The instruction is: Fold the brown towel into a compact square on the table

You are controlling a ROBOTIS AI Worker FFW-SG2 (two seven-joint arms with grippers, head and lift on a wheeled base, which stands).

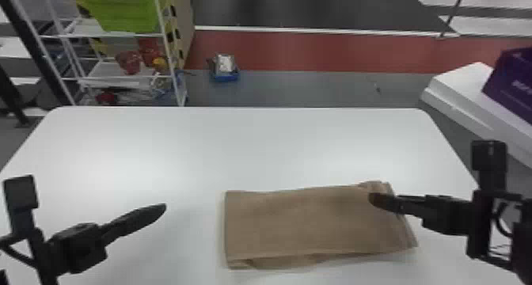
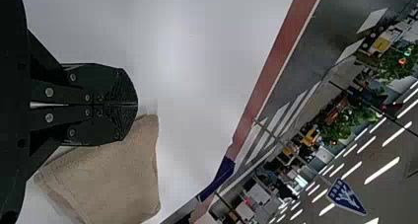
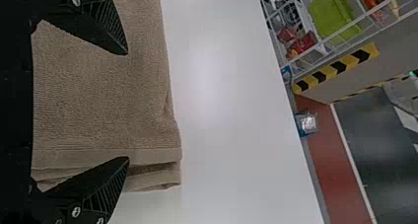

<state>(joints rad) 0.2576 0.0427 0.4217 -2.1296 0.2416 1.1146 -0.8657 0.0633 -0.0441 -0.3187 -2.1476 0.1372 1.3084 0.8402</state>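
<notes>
The brown towel (image 1: pixel 308 225) lies on the white table (image 1: pixel 237 145) as a folded horizontal rectangle, its right end showing stacked layers. My left gripper (image 1: pixel 163 207) stands to the left of the towel, apart from it; in the left wrist view, the left gripper (image 2: pixel 137 105) is shut with nothing held, and the towel (image 2: pixel 113 179) lies beyond it. Over the towel's right end is my right gripper (image 1: pixel 372 201). In the right wrist view, the right gripper (image 3: pixel 128 105) has its fingers spread wide above the towel (image 3: pixel 98 95), one near the layered hem.
Behind the table at the left stands a white wire shelf (image 1: pixel 118 76) with a green bin (image 1: pixel 122 9). A white surface (image 1: pixel 459 86) bearing a purple box (image 1: pixel 512 82) is beyond the right edge. A small blue container (image 1: pixel 225 68) rests on the floor.
</notes>
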